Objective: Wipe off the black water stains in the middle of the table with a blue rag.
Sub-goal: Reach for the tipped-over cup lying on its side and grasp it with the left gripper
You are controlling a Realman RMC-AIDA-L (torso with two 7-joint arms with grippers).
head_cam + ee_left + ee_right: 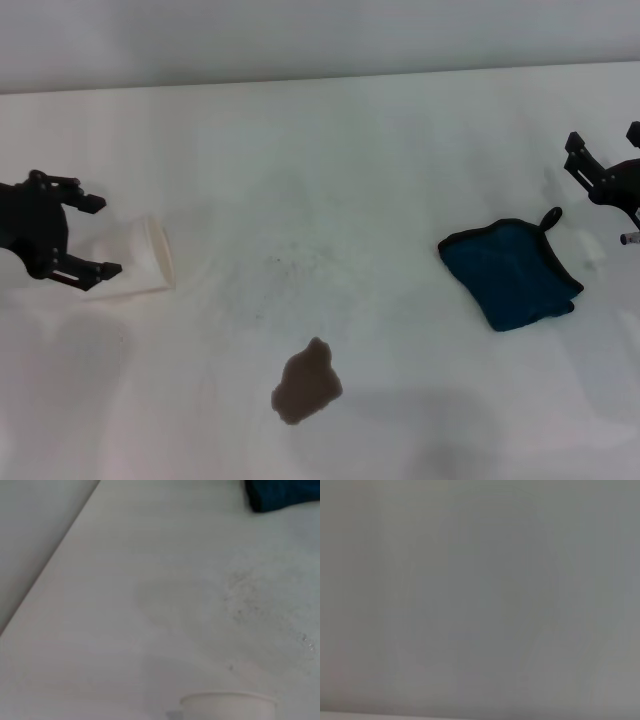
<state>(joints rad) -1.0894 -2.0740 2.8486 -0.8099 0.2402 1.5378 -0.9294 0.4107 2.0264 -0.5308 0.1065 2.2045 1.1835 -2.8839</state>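
Note:
The water stain [307,382] is a small lobed brownish-grey blotch on the white table [330,150], near the front middle. The blue rag [510,272] lies flat at the right, its black loop [550,215] pointing back; one corner shows in the left wrist view [280,495]. My right gripper [605,148] hovers at the right edge, behind and right of the rag, open and empty. My left gripper [100,237] is at the far left, open, its fingers either side of a tipped white cup [135,258]. The right wrist view shows only plain grey.
The white cup lies on its side with its rim toward the table's middle; its rim shows in the left wrist view [227,702]. Faint grey speckled scuffs [275,265] mark the table's centre. The table's back edge meets a grey wall [300,30].

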